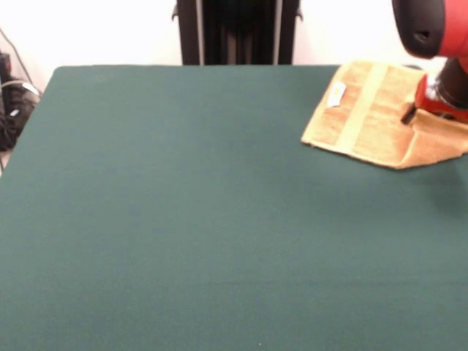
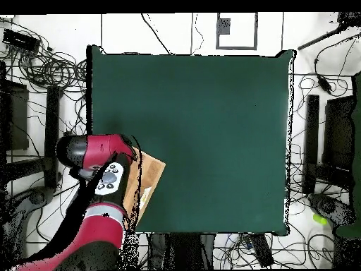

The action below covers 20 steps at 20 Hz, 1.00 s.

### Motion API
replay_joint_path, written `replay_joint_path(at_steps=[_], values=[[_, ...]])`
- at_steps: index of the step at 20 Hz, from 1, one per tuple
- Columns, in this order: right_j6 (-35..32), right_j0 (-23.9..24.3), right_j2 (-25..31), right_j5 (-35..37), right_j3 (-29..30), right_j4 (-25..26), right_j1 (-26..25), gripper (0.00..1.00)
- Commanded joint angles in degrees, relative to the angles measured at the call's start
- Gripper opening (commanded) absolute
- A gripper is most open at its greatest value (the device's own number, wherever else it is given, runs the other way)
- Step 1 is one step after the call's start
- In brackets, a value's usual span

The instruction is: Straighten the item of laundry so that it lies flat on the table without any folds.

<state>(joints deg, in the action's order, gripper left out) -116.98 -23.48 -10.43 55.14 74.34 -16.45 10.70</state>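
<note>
Terry towel [image 1: 369,110], matt felt table [image 1: 183,219]

The red and black arm [image 1: 431,29] entered the front view at the upper right corner, its rounded black-capped link hanging above a red wrist block [image 1: 442,99] lower down at the right edge. A dark gripper [image 1: 408,115] tip poked out from under that block, pointing down and left; whether its fingers were apart or together could not be told. In the overhead view the arm [image 2: 95,212] rose from the bottom left, bent at a rounded red and black joint [image 2: 84,152], and a grey-faced link covered the gripper itself.
</note>
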Motion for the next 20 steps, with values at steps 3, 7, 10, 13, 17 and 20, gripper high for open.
replay_joint_path(at_steps=[3, 7, 10, 13, 17, 20], values=[[-15.9, 1.4, -1.2, -36.7, -7.1, 1.4, -6.4, 1.0], [-22.4, -3.6, -6.6, -53.4, -2.4, 3.5, -6.2, 1.0], [-26.7, -10.1, -14.9, -66.1, -2.5, 0.2, -11.6, 1.0], [-24.7, -11.6, -14.9, -68.7, -2.3, -1.2, -14.1, 1.0], [-21.2, -10.6, -10.1, -70.0, 1.8, 2.3, -12.2, 1.0], [-19.5, -10.0, -6.9, -72.3, 4.6, 4.6, -12.0, 1.0]])
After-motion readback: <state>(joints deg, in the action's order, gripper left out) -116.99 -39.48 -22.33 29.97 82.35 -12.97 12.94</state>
